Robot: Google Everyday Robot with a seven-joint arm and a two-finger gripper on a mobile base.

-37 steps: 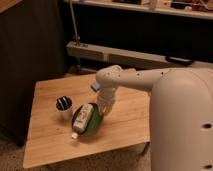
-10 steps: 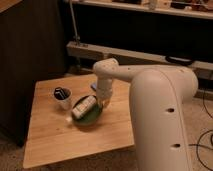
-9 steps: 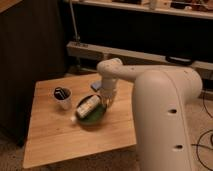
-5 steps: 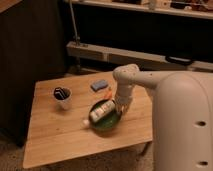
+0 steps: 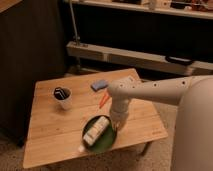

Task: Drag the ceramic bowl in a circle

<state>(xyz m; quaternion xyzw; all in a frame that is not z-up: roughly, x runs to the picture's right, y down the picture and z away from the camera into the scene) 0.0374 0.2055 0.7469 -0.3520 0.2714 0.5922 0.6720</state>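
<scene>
The ceramic bowl [image 5: 103, 141] is a wide, shallow, glossy green dish near the front edge of the wooden table [image 5: 45, 135]. A pale bottle-like object [image 5: 96, 131] lies across it. My gripper [image 5: 115, 125] hangs from the white arm and reaches down onto the bowl's right rim. The small white cup [image 5: 63, 97] with a dark inside stands at the left of the table, apart from the bowl.
A blue sponge [image 5: 99, 85] lies at the table's back. An orange item [image 5: 104, 100] lies behind the arm. A metal shelf rail [image 5: 130, 57] runs behind the table. A dark cabinet [image 5: 25, 45] stands to the left.
The bowl and the gripper have moved from the table's middle-left, over to the right, and now towards the front edge. The cup has shifted a little towards the back.
</scene>
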